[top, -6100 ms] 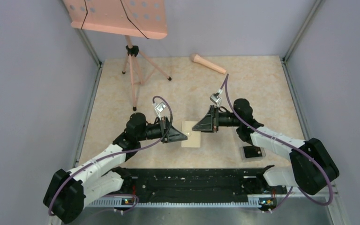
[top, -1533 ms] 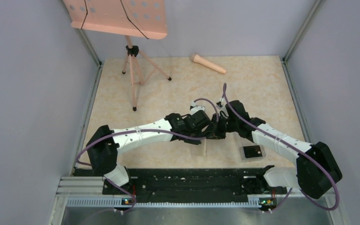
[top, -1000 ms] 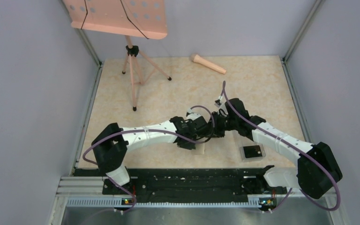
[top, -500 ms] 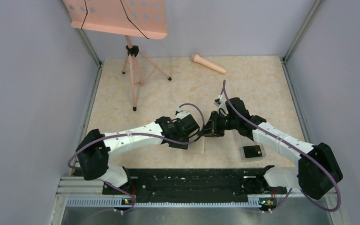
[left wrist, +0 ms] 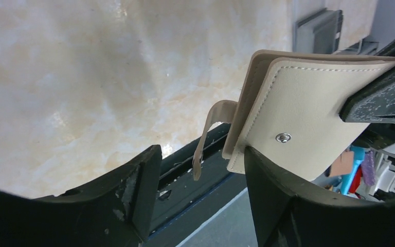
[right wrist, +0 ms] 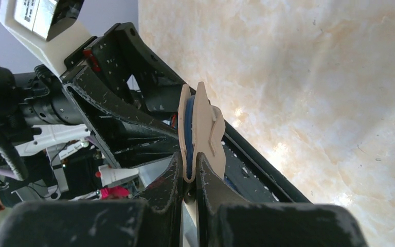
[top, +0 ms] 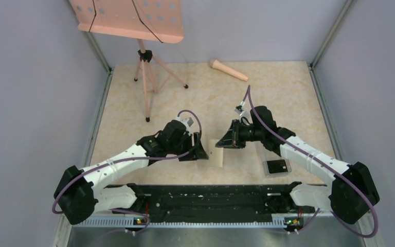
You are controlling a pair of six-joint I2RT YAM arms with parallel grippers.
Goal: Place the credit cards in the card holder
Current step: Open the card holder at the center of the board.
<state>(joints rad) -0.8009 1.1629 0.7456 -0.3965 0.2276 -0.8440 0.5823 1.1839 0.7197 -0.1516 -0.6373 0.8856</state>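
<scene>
The card holder (left wrist: 298, 113) is a small flat wallet, beige outside with pale stitching round the edge and a metal snap (left wrist: 285, 137) low on its face. A thin strap (left wrist: 208, 131) hangs loose from its side. Seen edge-on from the right wrist, dark blue shows between its two leaves. It stands upright between the two grippers, over the near middle of the table (top: 267, 98).

The right arm reaches in from the right, and the right gripper (right wrist: 187, 177) has its jaws clamped on one edge of the holder. The left arm stretches low from the near left. The left gripper (left wrist: 200, 190) faces the holder, its jaws apart and gripping nothing.

I cannot tell whether the holder's lower edge touches the table, nor what is inside it. Near the right arm lies a clear box (top: 277, 165) with something dark and flat in it, too small to make out.
</scene>
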